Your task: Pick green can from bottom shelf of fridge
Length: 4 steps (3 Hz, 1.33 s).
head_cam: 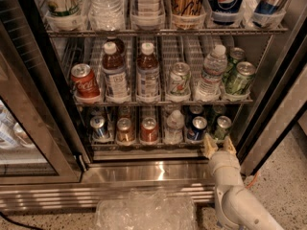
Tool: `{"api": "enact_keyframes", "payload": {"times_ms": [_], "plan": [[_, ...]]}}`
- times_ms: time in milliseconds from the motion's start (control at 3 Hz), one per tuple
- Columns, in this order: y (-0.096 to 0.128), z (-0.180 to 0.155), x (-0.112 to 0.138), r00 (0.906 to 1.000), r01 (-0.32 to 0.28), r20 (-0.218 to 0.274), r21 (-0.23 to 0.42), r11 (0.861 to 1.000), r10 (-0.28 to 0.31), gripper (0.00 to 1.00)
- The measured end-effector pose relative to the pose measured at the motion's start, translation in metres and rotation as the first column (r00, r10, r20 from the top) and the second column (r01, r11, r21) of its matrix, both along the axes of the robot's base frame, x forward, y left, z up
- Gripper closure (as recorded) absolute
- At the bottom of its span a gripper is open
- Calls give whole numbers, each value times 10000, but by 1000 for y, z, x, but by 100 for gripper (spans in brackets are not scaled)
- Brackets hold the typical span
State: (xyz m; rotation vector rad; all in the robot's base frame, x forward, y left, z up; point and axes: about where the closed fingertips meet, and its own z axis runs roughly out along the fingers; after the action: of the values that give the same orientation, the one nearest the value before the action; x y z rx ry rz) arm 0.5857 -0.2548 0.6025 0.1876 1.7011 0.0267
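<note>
Down low, claw (219,146) at bottom shelf (144,145)

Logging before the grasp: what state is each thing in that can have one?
fridge door: open
green can: upright in the rightmost lane of the bottom shelf, not held
gripper: open, at the shelf's front edge just below the green can
red Coca-Cola can: upright, middle rack

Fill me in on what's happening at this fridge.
The robot's arm reaches toward the open fridge. Its gripper sits at the right end of the bottom shelf, fingers open, just in front of the green can. The can stands in its lane beside a dark-blue can and is not yet grasped.
</note>
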Motion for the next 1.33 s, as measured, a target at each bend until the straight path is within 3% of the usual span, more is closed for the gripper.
{"api": "enact_keyframes", "payload": {"times_ms": [333,1333], "plan": [[-6,2,14,9999,-2,170,-171,9999,5,43],[-17,-15,53,9998,-105,-150,-471,9988,98,40]]}}
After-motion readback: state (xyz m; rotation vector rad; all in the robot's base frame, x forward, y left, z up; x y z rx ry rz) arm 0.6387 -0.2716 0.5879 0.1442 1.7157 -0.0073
